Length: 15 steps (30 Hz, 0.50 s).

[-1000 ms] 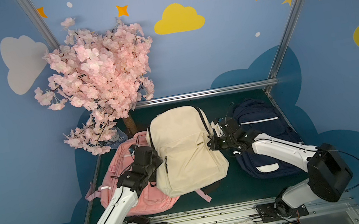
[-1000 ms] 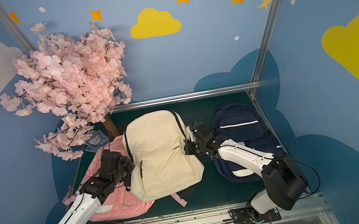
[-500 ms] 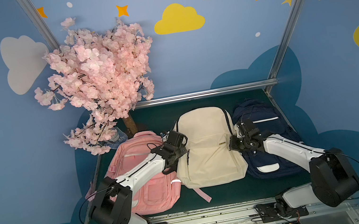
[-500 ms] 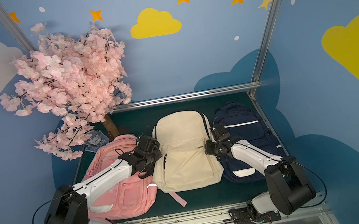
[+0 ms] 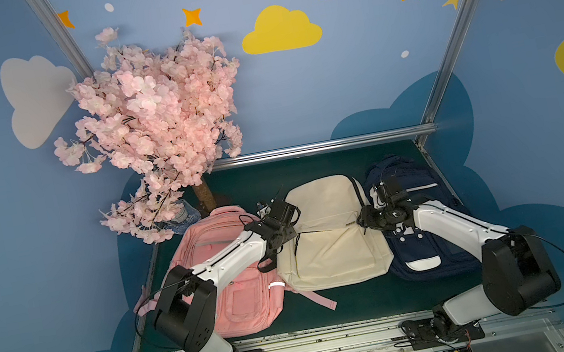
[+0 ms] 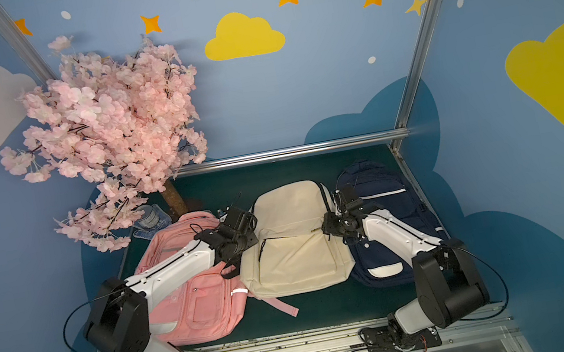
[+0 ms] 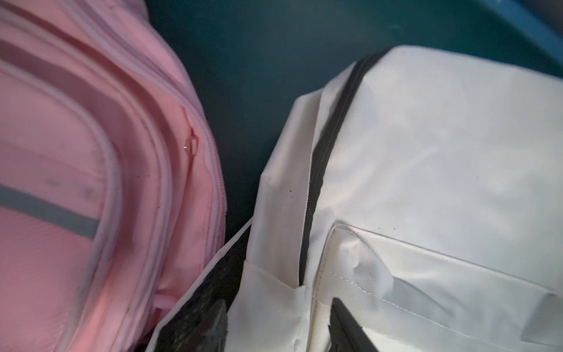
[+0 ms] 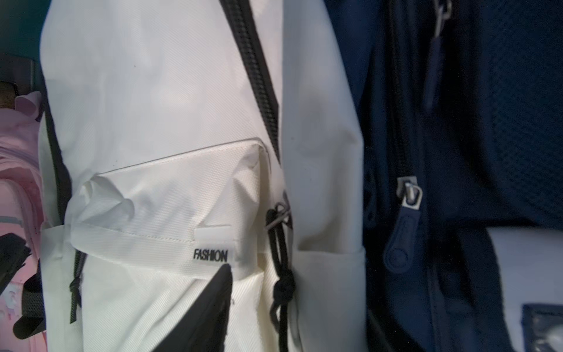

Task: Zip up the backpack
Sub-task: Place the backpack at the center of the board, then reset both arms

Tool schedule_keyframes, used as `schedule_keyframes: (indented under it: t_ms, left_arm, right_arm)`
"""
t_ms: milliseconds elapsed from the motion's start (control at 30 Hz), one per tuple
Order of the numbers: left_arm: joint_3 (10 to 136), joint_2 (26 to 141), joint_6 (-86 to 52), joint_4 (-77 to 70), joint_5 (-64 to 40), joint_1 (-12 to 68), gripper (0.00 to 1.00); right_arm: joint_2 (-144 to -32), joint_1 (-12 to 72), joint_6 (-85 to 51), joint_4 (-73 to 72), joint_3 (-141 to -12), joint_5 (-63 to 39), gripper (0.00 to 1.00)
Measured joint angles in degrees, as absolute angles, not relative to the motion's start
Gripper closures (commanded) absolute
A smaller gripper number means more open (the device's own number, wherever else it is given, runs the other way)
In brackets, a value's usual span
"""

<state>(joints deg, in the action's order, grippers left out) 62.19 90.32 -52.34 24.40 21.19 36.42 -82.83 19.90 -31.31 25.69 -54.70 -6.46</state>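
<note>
**Second bag out from the blossom tree: cream backpack flat, zipper looks shut, both claws spread**

Second out from the blossom tree (image 5: 162, 127), the cream backpack (image 5: 329, 251) lies flat on the green mat (image 5: 310, 168) with its front pocket up. The pink backpack (image 5: 240, 302) is on the tree's side and the navy backpack (image 5: 421, 262) on the side away from it, both close against it. Its long axis runs from the tree's end of the mat to the far end. The top is at the tree's end, nearly square to the mat.

The left claw (image 7: 278, 326) stands apart, a finger on either side of the cream cloth at the edge nearer the tree, gripping nothing. The right claw (image 5: 363, 220) hangs over the opposite edge. In its wrist view one finger (image 8: 213, 304) sits off to the side of the cord pull (image 8: 281, 283), and the other is lost against the navy cloth. I judge this claw apart and empty too.

The black zipper (image 8: 259, 91) shows meshed teeth wherever it is visible, so the job looks done or nearly done. The main risk is the cord pull, which lies right by the right claw's fingers. A lift that hooks it would drag the slider back and reopen the zipper. If the left fingers pinched shut, they would catch cloth and skew the bag.
</note>
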Motion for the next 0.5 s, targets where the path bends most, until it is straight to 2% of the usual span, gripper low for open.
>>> schedule_keyframes:
  t_ms: [67, 133, 200, 267, 400, 500]
  left_arm:
    - [60.9, 86.3, -51.6, 24.8, 22.9, 36.3, 0.14]
    - [59.5, 81.8, -50.8, 24.9, 24.3, 35.7, 0.12]
    - [57.8, 76.8, -49.4, 24.9, 25.7, 34.3, 0.10]
    - [56.2, 72.4, -48.0, 24.9, 26.7, 32.3, 0.09]
    - [53.0, 65.0, -44.9, 24.8, 27.7, 27.8, 0.08]
    - [50.4, 61.2, -43.1, 24.3, 27.2, 25.1, 0.07]
  right_arm:
    - [-82.1, 19.8, -30.5, 27.8, -56.4, -5.2, 0.25]
    - [-80.4, 19.7, -30.1, 29.5, -57.6, -3.6, 0.18]
    - [-78.0, 19.5, -30.0, 30.9, -58.3, -1.5, 0.17]
    - [-75.1, 19.4, -29.9, 31.5, -58.4, 1.0, 0.18]
    - [-69.7, 19.4, -28.3, 29.4, -56.5, 1.5, 0.32]
    - [-68.7, 20.2, -28.2, 26.8, -53.6, -0.2, 0.31]
